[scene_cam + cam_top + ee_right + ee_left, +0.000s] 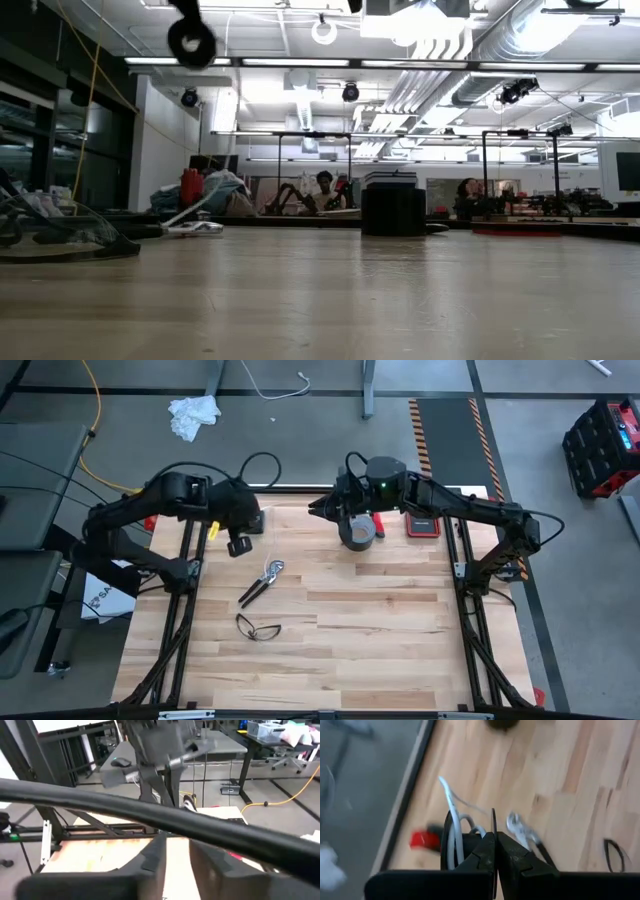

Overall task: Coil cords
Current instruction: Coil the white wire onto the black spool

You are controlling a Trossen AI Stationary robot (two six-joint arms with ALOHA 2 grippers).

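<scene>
A: Spool (190, 42) first. From table height we see it as a black ring, face-on, hanging high above the wooden table (380, 630), touching nothing below.

B: The left wrist camera gives us what that view hides: the 2 flanges edge-on and the thin white cord (452, 827) wound between them. The left gripper (495, 836) has its fingers pressed together on 1 flange.

A: So which way does the spool point?

B: Its axis lies about level, aimed at the low camera. The cord's loose end sticks out forward, past the fingertips. From overhead we only make out a small dark lump beyond the pliers (262, 582), near the table's left rear.

A: And the other arm?

B: The right gripper (177, 842) sits at the back edge, just beside the grey tape roll (358, 532). Its own camera shows us a gap between the 2 fingers and nothing in it. A black cable (150, 812) crosses in front.
</scene>
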